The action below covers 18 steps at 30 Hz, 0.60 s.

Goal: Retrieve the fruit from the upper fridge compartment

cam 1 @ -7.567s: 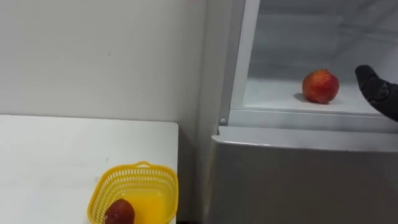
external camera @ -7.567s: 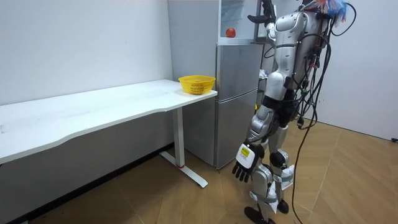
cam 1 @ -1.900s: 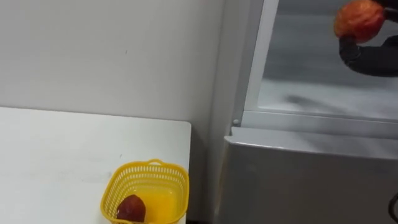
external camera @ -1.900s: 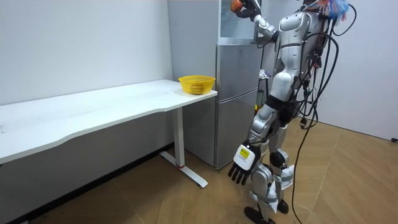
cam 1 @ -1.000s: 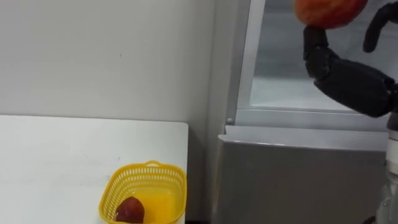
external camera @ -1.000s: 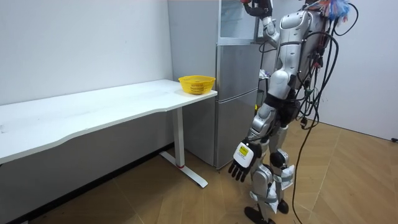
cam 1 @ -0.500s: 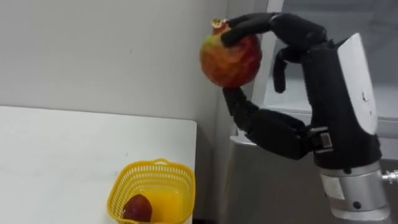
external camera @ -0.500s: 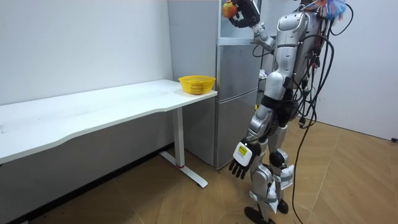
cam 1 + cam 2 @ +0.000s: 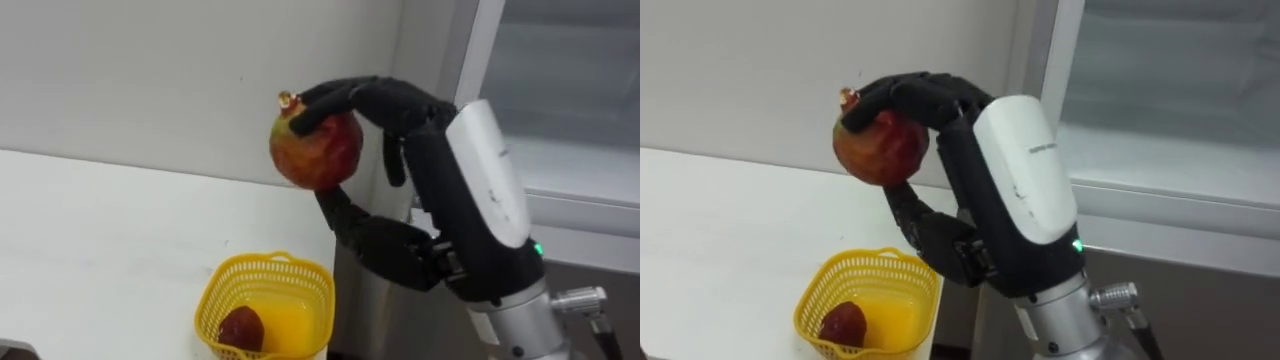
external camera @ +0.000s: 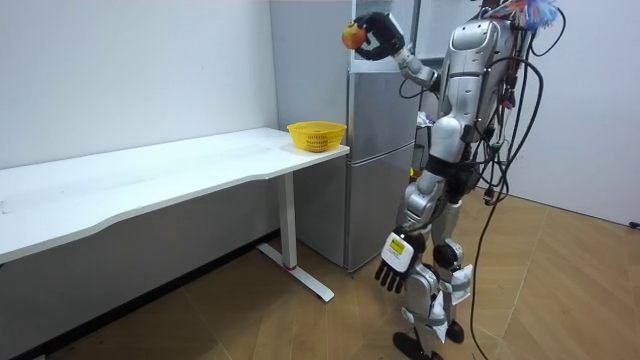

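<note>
My right hand (image 9: 440, 215) is shut on a red-and-yellow pomegranate (image 9: 315, 150), with fingers over its top and the thumb under it. I hold it in the air above the yellow basket (image 9: 290, 280), which stands at the near corner of the white table (image 9: 100, 250) and holds one dark red fruit (image 9: 240, 328). In the room view the pomegranate (image 10: 351, 34) is raised high, in front of the fridge (image 10: 385, 170) and over the table's end. My left hand (image 10: 393, 262) hangs open beside my leg.
The upper fridge compartment (image 9: 570, 110) stands open behind my right arm, its white shelf bare. The grey lower door (image 10: 380, 180) is closed. A plain wall runs behind the long table. I stand on the wooden floor in front of the fridge.
My right hand has carried the pomegranate out of the upper compartment and leftward, to above the basket. My head view has turned a little to the left. The left hand has stayed down.
</note>
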{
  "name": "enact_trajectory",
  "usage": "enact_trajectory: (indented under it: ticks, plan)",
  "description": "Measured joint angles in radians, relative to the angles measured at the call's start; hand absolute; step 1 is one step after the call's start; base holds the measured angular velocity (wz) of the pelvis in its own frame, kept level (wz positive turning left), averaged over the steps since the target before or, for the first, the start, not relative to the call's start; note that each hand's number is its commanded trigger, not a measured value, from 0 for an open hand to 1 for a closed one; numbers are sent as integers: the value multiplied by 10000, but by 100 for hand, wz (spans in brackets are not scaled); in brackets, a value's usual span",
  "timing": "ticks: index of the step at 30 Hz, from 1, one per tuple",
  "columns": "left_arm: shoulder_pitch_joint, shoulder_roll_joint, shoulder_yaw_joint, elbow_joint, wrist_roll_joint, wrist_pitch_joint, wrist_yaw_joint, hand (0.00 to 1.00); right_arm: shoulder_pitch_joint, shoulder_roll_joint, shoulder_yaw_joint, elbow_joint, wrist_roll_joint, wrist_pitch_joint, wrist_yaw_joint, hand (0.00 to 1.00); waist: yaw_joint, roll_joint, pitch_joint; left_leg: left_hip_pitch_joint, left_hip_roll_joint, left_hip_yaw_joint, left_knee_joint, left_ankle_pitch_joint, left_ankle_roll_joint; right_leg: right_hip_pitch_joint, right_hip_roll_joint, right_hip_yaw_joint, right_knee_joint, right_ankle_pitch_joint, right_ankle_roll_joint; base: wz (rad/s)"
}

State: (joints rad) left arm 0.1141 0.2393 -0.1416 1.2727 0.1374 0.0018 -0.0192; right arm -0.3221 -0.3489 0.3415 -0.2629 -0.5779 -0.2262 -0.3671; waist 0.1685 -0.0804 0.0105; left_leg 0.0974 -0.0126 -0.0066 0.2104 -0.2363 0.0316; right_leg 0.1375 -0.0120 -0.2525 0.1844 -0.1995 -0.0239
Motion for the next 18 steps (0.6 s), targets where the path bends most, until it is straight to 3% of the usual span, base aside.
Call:
enact_trajectory:
  ticks: [6, 18]
  plan:
    - [-45, -22, 0, -157, 150, 76, -140, 0, 1, 305, 222, 870, -176, 320, 417, 100, 92, 56, 37, -210, -14, -111, 119, 3, 5, -102, -13, 25, -1, 0, 0, 7]
    - [-33, -40, -14, -360, 114, 215, -120, 0, 2, 306, 1123, 2361, -317, 915, 866, 100, 278, 83, 17, -260, -8, -192, 123, 5, 2, -127, -51, -15, 4, 0, 0, 3]
